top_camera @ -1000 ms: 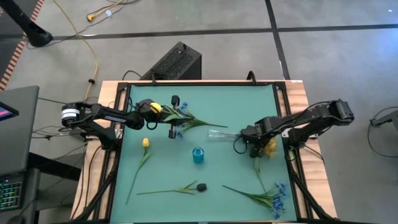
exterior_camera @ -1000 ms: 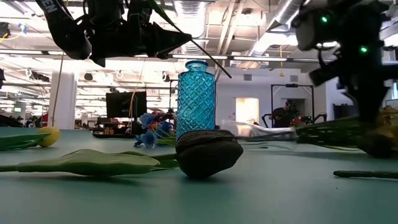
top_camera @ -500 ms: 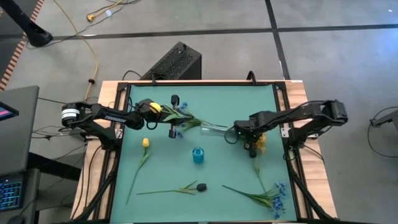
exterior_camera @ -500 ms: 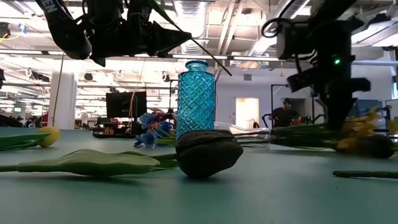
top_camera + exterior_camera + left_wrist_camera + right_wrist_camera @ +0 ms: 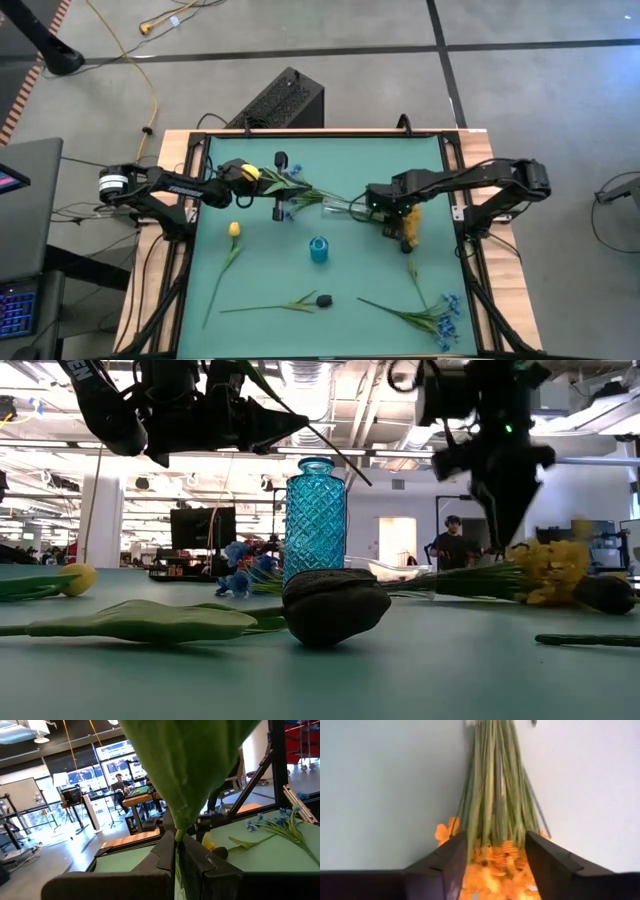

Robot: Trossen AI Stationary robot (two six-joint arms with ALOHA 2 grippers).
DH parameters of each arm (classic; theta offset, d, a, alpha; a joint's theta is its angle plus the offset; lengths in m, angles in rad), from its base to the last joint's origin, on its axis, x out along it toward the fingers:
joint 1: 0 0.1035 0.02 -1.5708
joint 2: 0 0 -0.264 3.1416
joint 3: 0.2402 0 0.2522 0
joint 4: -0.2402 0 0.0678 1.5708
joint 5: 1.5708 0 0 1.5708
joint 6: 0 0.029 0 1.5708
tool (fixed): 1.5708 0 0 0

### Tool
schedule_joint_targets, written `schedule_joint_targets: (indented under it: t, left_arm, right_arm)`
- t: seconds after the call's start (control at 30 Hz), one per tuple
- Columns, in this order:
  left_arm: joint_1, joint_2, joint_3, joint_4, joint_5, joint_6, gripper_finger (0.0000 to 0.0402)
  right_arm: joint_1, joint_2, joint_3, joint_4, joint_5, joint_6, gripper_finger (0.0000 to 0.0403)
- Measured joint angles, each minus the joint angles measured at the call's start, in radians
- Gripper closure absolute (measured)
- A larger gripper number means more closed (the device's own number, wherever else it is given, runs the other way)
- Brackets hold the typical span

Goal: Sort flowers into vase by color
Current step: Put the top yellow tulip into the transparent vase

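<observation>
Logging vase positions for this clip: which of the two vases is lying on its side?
The clear glass vase lies on its side beside the right claw, with stems running into it. The blue vase stands upright at the table's middle.

The right gripper (image 5: pixel 388 212) moved left across the table, from beside the yellow small-bloom spray (image 5: pixel 408 226) toward the clear vase (image 5: pixel 345 208), and its fingers (image 5: pixel 451 862) spread apart around the stalks. The spray shifted left with it, and the clear vase slid slightly left.
</observation>
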Motion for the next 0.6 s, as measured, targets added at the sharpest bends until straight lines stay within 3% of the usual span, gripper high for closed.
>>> schedule_joint_targets:
  t: [0.2,0.47,0.53,0.6]
  left_arm:
    - [0.000,0.000,0.000,0.000,-0.004,-0.001,0.0401]
    - [0.000,0.000,0.000,-0.001,-0.007,0.006,0.0401]
    - [0.000,0.000,0.000,-0.001,-0.006,0.014,0.0401]
    - [0.000,0.000,0.000,-0.001,-0.006,0.017,0.0401]
  right_arm:
    - [-0.001,0.000,0.085,0.022,0.000,0.054,0.0139]
    - [-0.011,0.006,0.087,0.230,-0.002,0.564,0.0137]
    - [-0.006,0.006,0.087,0.250,0.000,0.524,0.0137]
    - [0.005,0.006,0.087,0.263,0.002,0.326,0.0137]
